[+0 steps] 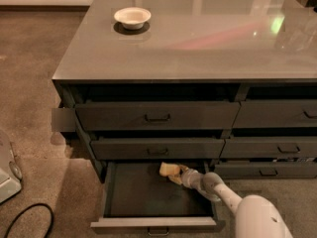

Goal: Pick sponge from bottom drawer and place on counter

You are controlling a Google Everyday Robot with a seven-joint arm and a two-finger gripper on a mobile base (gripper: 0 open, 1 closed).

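The bottom drawer (148,205) of the left column stands pulled open, its dark floor showing. A small pale yellow sponge (169,169) sits at the back of it, just under the drawer above. My gripper (175,175) reaches into the drawer from the lower right on a white arm, and its tip is right at the sponge. The glossy grey counter (198,43) spans the top of the cabinet, well above the gripper.
A white bowl (132,17) stands on the counter's far left. The upper drawers (157,115) are shut, as are those of the right column (277,148). Brown carpet lies to the left, with a black cable (29,217) and a white object (7,170) at the left edge.
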